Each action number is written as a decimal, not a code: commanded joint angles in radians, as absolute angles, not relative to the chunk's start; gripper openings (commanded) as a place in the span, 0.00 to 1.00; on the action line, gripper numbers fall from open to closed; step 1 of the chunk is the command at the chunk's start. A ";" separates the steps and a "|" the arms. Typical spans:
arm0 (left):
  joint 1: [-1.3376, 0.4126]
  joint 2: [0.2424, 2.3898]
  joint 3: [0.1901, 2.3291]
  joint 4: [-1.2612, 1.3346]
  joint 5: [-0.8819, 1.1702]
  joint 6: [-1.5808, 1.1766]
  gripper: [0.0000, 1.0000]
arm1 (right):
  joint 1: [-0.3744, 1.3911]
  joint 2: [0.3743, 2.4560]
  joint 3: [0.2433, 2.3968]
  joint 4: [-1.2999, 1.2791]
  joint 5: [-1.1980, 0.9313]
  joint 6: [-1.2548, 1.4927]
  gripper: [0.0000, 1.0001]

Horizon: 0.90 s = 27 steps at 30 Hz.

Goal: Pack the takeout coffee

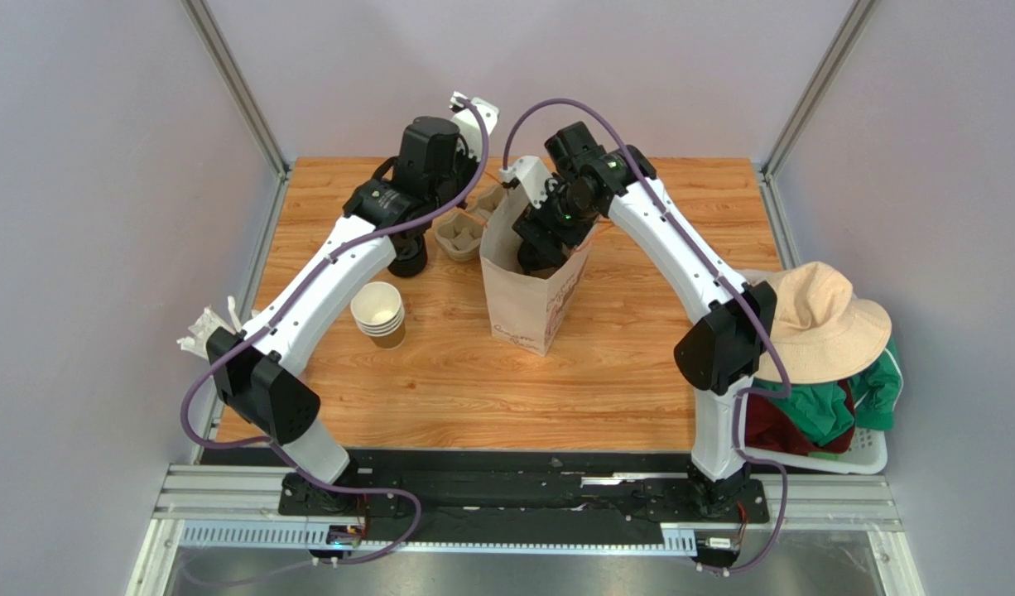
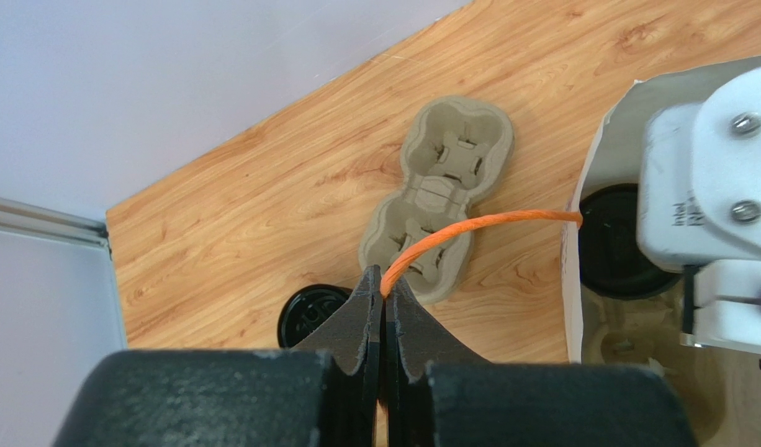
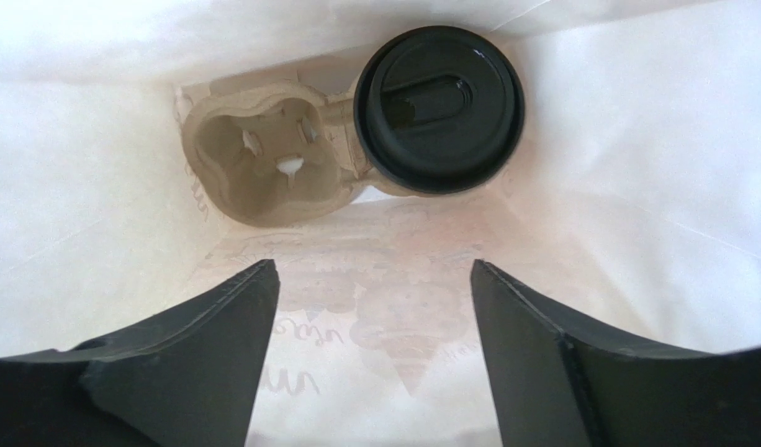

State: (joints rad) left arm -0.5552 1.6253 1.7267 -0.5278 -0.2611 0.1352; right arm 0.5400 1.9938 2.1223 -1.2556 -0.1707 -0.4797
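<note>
Right pincer [image 3: 375, 279] gapes empty above the takeout coffee [image 3: 438, 107], apparently upright, top toward it; left pincer [image 2: 384, 289] pinches the orange handle [image 2: 468, 226].

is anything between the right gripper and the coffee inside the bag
Nothing visible does. The right gripper, jaws open, looks straight down on the takeout coffee, which sits in the pulp carrier at the bottom of the paper bag. The left gripper pinches the bag's orange handle, outside that path.
</note>
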 commanded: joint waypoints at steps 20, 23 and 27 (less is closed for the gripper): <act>-0.569 1.605 1.858 -0.541 -0.098 0.161 0.67 | 0.457 1.789 2.237 -0.936 -0.084 -0.236 0.88; -0.569 1.585 1.862 -0.557 -0.074 0.164 0.81 | 0.433 1.807 2.243 -0.930 -0.069 -0.226 0.88; -0.569 1.556 1.881 -0.592 -0.086 0.187 0.93 | 0.400 1.850 2.261 -0.934 -0.078 -0.225 0.88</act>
